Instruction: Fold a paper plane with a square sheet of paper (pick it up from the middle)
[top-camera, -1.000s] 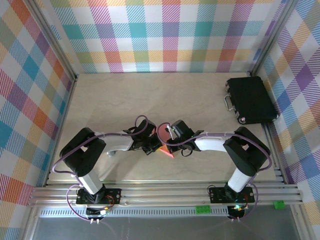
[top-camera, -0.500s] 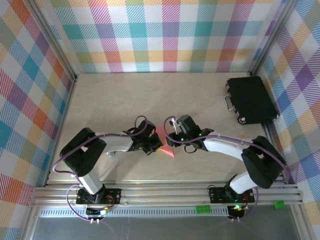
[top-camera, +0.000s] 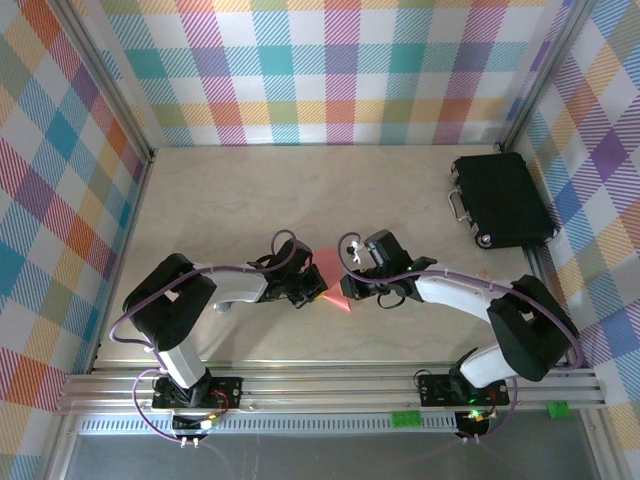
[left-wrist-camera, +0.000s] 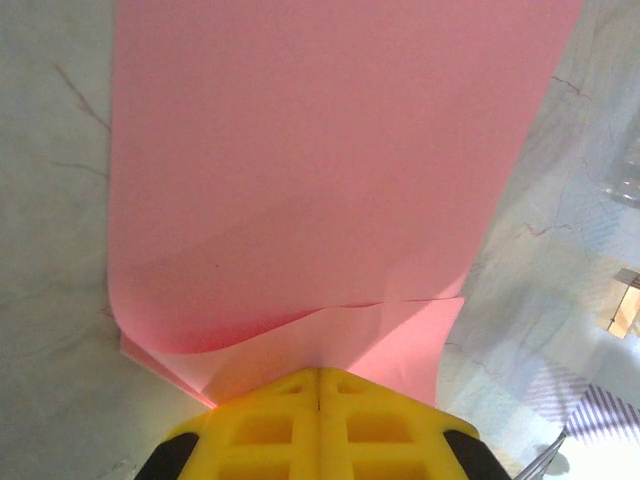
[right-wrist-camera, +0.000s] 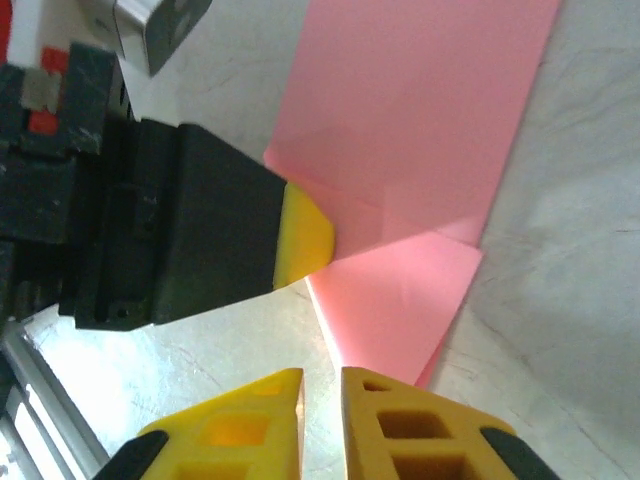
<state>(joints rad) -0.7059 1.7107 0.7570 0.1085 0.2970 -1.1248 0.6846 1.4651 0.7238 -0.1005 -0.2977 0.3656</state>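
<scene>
From the overhead camera, the pink sheet of paper (top-camera: 334, 283) lies on the pale surface (top-camera: 230, 200) between my two end effectors, the left end effector (top-camera: 312, 289) touching its left edge and the right end effector (top-camera: 352, 286) just beside its right edge. A black case (top-camera: 500, 200) sits well apart at the far right, and checked walls (top-camera: 330, 70) close in the space.

On the left wrist camera, the sheet of paper (left-wrist-camera: 320, 180) runs away from the left end effector (left-wrist-camera: 320, 378), whose yellow fingers (left-wrist-camera: 270, 425) are pressed together on its curled-up near edge.

On the right wrist camera, a folded corner of the sheet of paper (right-wrist-camera: 420, 150) points at the right end effector (right-wrist-camera: 320, 385). Its fingers (right-wrist-camera: 400, 420) stand barely apart with nothing between them. The left end effector (right-wrist-camera: 300, 245) pinches the paper's left edge.
</scene>
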